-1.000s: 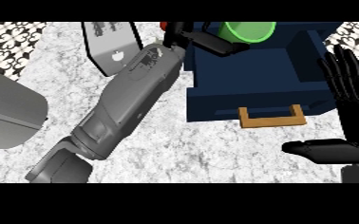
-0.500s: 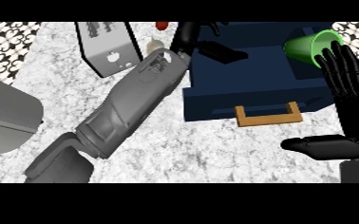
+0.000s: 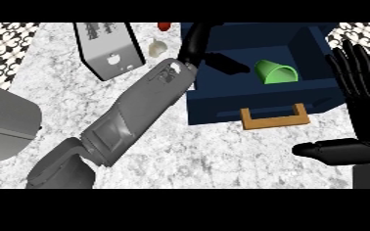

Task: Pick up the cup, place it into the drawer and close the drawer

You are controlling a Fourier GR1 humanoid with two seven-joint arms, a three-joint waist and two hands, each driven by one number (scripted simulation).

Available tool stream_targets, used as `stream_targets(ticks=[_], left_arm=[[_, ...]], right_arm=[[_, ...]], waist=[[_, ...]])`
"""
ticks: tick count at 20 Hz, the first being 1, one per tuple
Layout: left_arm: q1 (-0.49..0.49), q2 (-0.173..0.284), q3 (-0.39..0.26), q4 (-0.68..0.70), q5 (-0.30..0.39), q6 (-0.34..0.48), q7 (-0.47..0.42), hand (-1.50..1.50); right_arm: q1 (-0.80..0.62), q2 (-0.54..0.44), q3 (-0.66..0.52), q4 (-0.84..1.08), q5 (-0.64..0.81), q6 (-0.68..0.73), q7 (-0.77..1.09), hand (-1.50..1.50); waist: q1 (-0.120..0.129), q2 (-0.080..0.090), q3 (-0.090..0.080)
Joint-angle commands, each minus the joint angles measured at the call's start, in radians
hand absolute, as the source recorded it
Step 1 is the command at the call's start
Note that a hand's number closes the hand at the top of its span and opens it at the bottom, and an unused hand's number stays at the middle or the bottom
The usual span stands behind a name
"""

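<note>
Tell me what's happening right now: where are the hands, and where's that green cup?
Left hand open over the open drawer. Right hand open, resting at the right edge. Green cup lies on its side inside the drawer. Nothing blocking the drawer front.

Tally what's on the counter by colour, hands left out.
Green: 1, the cup lying in the drawer
Navy: 1, the open drawer, wooden handle
Grey: 2, toaster-like appliance and large rounded object
Red: 1, small item
Cream: 1, small item
Total: 6
</note>
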Motion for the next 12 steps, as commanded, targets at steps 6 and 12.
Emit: stream_targets(ticks=[6,12], left_arm=[[-0.009,0.000,0.031,-0.067,0.089,0.029,-0.128,-1.50],[-0.018,0.000,0.081,-0.114,0.100,0.043,-0.108,-1.50]], right_arm=[[0.003,-0.007,-0.014,-0.036,-0.221,0.112,0.059,1.50],[0.077,-0.097,0.019,-0.130,-0.086,0.179,0.034,1.50]], waist=[[0.014,-0.004,-0.001],[0.062,-0.019,-0.001]])
